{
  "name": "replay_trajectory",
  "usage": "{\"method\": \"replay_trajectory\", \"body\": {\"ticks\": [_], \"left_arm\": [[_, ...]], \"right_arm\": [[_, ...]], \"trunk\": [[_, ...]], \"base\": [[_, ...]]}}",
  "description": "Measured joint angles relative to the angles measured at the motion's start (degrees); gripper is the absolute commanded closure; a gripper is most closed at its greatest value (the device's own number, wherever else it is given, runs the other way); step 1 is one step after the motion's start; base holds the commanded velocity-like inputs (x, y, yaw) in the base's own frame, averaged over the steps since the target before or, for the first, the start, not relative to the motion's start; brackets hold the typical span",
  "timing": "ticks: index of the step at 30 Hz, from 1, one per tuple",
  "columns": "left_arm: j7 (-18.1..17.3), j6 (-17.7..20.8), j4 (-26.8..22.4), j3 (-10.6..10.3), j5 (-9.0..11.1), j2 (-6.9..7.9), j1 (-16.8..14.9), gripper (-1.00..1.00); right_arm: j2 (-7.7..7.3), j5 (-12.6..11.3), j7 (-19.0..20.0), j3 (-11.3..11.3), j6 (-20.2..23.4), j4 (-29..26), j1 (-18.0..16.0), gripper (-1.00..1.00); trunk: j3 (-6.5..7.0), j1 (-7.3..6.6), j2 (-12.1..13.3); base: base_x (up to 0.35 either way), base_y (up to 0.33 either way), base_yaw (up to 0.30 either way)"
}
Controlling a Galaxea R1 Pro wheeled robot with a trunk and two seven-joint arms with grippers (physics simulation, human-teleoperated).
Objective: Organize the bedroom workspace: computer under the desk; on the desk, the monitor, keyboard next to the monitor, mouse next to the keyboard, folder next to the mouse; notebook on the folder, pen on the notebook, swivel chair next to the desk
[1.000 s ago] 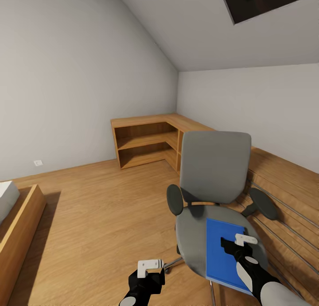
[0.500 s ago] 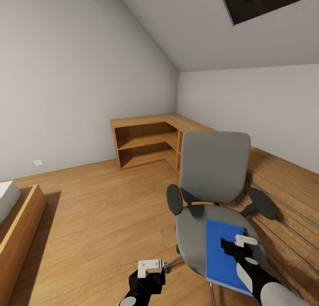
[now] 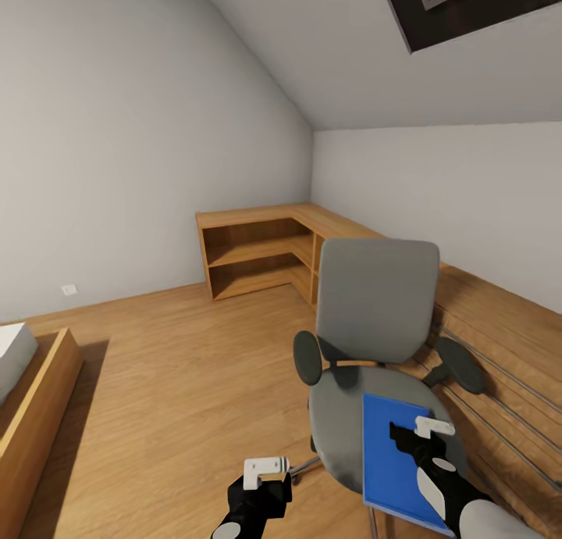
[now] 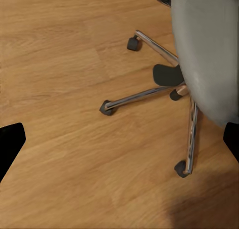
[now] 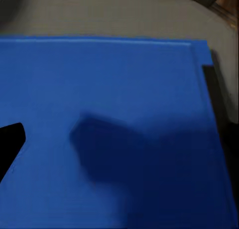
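The grey swivel chair (image 3: 378,312) stands at the centre right of the head view, with a blue folder (image 3: 394,465) lying flat on the right side of its seat. My right gripper (image 3: 415,435) hovers just over the folder, open; in the right wrist view the folder (image 5: 114,114) spreads close below, and one dark fingertip (image 5: 10,142) shows at the edge. My left gripper (image 3: 264,476) hangs open above the floor to the left of the chair, looking down on the chair's chrome base (image 4: 149,92). Monitor, keyboard, mouse, notebook and pen are out of view.
A wooden corner desk with open shelves (image 3: 265,246) stands against the far walls. A low wooden bed frame (image 3: 35,398) is at the left. A sloping wooden surface with metal rails (image 3: 507,351) runs behind the chair at the right. Bare wood floor (image 3: 179,367) lies between.
The whole head view has shifted slightly, so the camera moved. Both grippers hold about the same places relative to the chair and the folder.
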Motion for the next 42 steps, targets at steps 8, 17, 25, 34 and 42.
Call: {"method": "replay_trajectory", "body": {"ticks": [8, 17, 25, 34, 42], "left_arm": [[0.02, 0.05, 0.01, 0.00, 0.01, -0.01, 0.01, -1.00], [0.02, 0.06, 0.25, 0.00, 0.01, -0.01, -0.02, -1.00], [0.02, 0.02, 0.37, 0.01, -0.06, -0.01, 0.02, -1.00], [-0.02, -0.02, 1.31, 0.09, 0.53, -1.62, -0.06, -1.00], [-0.13, -0.02, 0.77, -0.21, -0.13, -1.71, -0.07, -1.00]], "right_arm": [[0.14, -0.07, -0.21, -0.12, 0.30, -7.78, 0.10, -1.00], [0.81, -0.13, -0.22, -0.15, 2.48, -18.88, 3.15, -1.00], [6.04, -0.02, -0.28, -0.22, 22.34, -57.95, 22.56, -1.00], [7.86, -2.01, 1.33, 0.12, 26.11, -66.57, 28.09, -1.00], [9.28, -0.86, 3.69, 1.44, 24.05, -64.00, 27.98, -1.00]], "trunk": [[1.44, -1.76, 3.21], [3.05, -3.74, 6.82], [4.49, -5.50, 10.03], [5.21, -6.37, 11.64], [5.21, -6.37, 11.64]], "base": [[0.000, 0.000, 0.000], [0.000, 0.000, 0.000], [0.000, 0.000, 0.000], [0.000, 0.000, 0.000], [0.000, 0.000, 0.000]]}}
